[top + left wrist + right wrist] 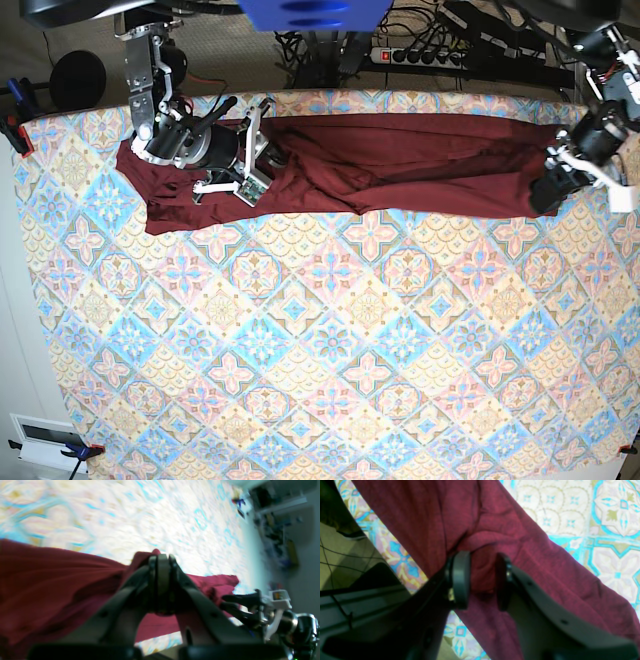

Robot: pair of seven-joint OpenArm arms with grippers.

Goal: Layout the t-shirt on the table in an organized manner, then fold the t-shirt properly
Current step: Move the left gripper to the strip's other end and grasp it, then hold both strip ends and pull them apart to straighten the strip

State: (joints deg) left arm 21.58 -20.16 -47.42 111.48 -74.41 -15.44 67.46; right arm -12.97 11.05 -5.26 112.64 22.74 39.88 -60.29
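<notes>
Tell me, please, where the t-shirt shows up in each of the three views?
Left wrist: t-shirt fills the lower left, pinched in the left gripper.
Right wrist: t-shirt runs diagonally, bunched between the right gripper pads.
Base: t-shirt stretches along the table's far edge.
Shared landmark: the patterned table.

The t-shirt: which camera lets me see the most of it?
The base view: the t-shirt lies stretched along the table's far edge. The wrist views show only bunched fabric at the left gripper and right gripper.
</notes>
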